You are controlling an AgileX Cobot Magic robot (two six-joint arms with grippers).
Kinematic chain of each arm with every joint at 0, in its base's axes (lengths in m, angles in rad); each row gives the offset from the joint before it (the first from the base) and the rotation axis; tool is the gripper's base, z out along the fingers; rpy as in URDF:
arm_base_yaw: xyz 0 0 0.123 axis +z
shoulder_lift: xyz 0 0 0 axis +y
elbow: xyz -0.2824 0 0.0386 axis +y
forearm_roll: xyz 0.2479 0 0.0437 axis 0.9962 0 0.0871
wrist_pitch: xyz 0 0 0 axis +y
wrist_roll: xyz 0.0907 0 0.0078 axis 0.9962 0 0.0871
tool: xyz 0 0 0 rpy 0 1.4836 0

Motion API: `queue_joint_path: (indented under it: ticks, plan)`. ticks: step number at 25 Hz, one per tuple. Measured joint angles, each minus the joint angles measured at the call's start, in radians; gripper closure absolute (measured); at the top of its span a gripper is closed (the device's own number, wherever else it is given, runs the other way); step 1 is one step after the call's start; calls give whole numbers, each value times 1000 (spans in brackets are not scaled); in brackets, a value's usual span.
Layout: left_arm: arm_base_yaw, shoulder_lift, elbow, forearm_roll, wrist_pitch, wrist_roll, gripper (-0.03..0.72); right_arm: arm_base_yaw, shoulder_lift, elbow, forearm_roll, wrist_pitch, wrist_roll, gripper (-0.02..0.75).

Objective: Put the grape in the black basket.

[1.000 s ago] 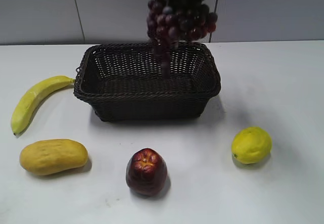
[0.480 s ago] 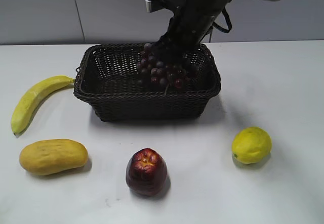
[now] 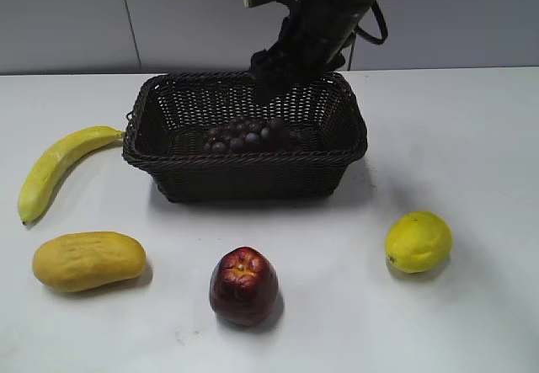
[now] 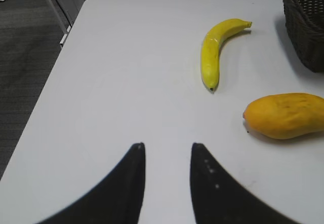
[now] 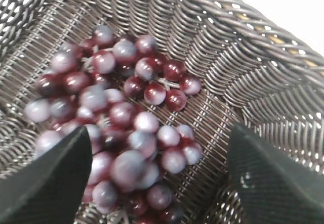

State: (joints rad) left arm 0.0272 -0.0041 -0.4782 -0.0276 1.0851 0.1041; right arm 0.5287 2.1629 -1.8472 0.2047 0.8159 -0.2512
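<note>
The grape (image 3: 248, 136) bunch lies on the floor of the black basket (image 3: 244, 164) at the back middle of the table. In the right wrist view the grape (image 5: 119, 125) rests on the wicker floor of the basket (image 5: 212, 42), free between my spread fingers. My right gripper (image 3: 278, 74) is open and hangs just above the basket's far right part, above the bunch. My left gripper (image 4: 167, 148) is open and empty over bare table at the left, out of the exterior view.
A banana (image 3: 55, 167) and a mango (image 3: 88, 260) lie left of the basket. A dark red apple (image 3: 244, 285) stands in front of it, a lemon (image 3: 418, 241) at the front right. The left wrist view shows the banana (image 4: 215, 52), mango (image 4: 286, 115) and the table's left edge.
The right gripper came down into the basket with the bunch, let it go, and has risen a little. The bunch now lies on the basket floor.
</note>
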Motion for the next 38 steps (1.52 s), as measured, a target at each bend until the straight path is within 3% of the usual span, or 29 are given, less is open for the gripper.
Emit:
queue_joint_path:
  ticks: [8, 18, 23, 28, 38]
  plan:
    - [0, 0, 0, 0, 0, 0, 463, -41, -206, -49, -147, 104, 83, 106]
    - [0, 0, 0, 0, 0, 0, 463, -320, -447, -51, -210, 342, 163, 131]
    - [0, 0, 0, 0, 0, 0, 463, -402, -545, -37, -223, 388, 221, 144]
    - [0, 0, 0, 0, 0, 0, 463, -405, -701, 103, -205, 389, 243, 145]
    - [0, 0, 0, 0, 0, 0, 463, -405, -1120, 624, -205, 385, 261, 145]
